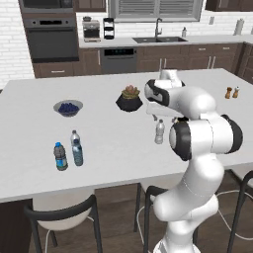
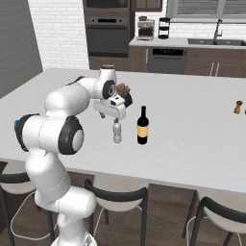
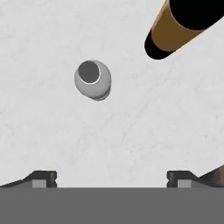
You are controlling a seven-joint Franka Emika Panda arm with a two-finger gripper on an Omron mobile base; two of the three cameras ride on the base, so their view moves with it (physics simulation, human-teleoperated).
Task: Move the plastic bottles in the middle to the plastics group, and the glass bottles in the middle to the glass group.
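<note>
The tool hangs with its jaws spread wide and empty, above the clear bottle at centre frame on the table. The dark glass bottle stands just right of it.

island counter | on it: clear bottle, dark bottle, two plastic bottles, bowl, plant pot, amber pair

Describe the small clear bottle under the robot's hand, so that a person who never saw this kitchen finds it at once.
Start at the large white island counter and go to its near edge, in front of the white robot arm. The open gripper hangs just above the clear bottle. It is pale and see-through, unlike the taller dark bottle with a tan label that stands beside it.
</note>
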